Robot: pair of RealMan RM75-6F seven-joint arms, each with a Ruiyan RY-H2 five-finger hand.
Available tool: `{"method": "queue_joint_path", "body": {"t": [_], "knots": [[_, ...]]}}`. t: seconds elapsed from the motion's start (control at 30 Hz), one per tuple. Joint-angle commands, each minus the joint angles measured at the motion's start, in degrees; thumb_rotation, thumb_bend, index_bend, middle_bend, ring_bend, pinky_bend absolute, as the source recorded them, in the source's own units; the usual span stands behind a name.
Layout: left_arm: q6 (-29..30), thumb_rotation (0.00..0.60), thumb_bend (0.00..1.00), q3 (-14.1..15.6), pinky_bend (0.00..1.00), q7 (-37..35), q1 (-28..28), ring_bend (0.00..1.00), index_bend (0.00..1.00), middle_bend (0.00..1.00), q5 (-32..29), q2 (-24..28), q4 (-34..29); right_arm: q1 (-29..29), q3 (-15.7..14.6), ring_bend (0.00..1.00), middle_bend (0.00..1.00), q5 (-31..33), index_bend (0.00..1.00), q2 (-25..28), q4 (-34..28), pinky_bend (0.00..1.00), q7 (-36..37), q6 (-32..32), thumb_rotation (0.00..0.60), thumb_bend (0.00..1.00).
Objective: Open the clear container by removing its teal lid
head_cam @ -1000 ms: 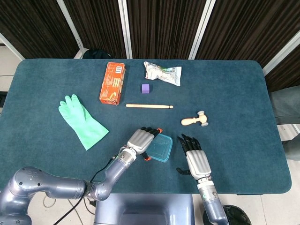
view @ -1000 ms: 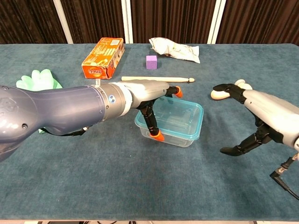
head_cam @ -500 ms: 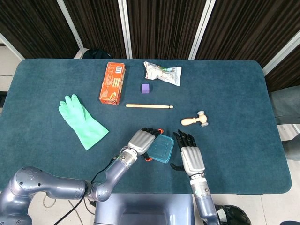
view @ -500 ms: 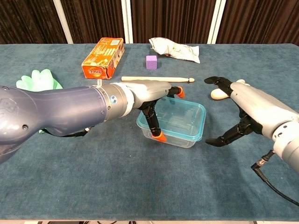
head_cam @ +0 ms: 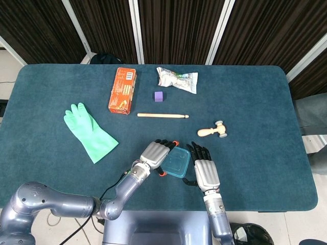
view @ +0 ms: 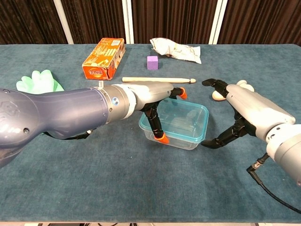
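The clear container (head_cam: 176, 162) (view: 181, 123) with its teal lid (view: 183, 115) sits on the near middle of the table. My left hand (head_cam: 155, 153) (view: 149, 95) grips its left end: the fingers reach over the lid's far-left edge and the orange-tipped thumb presses the near-left wall. My right hand (head_cam: 203, 171) (view: 247, 109) hangs just right of the container with its fingers spread and nothing in it. Its thumb tip lies close to the right wall; I cannot tell whether it touches.
A small wooden mallet (head_cam: 213, 131) (view: 217, 95) lies just behind my right hand. Further back are a drumstick (head_cam: 162, 116) (view: 141, 79), a purple cube (head_cam: 159, 96), an orange box (head_cam: 123, 90), a crumpled bag (head_cam: 177, 79) and, at left, a green glove (head_cam: 89, 132).
My right hand has moved left, from well clear of the container to right beside it. The container has shifted slightly to the right under my left hand.
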Motion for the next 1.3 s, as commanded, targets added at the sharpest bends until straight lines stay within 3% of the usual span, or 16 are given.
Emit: {"method": "queue_joint_path", "body": {"t": [0.03, 1.3], "knots": [[0.05, 0.600, 0.11, -0.04, 0.34, -0.13, 0.04, 0.17, 0.11, 0.23, 0.09, -0.11, -0.01, 0.14, -0.01, 0.00, 0.00, 0.26, 0.00, -0.35, -0.15, 0.00, -0.24, 0.08, 0.600, 0.19], [-0.52, 0.600, 0.12, 0.08, 0.36, -0.37, 0.10, 0.17, 0.11, 0.23, 0.31, 0.37, -0.16, 1.09, 1.08, 0.00, 0.00, 2.53, 0.00, -1.87, -0.47, 0.00, -0.61, 1.41, 0.600, 0.19]]}}
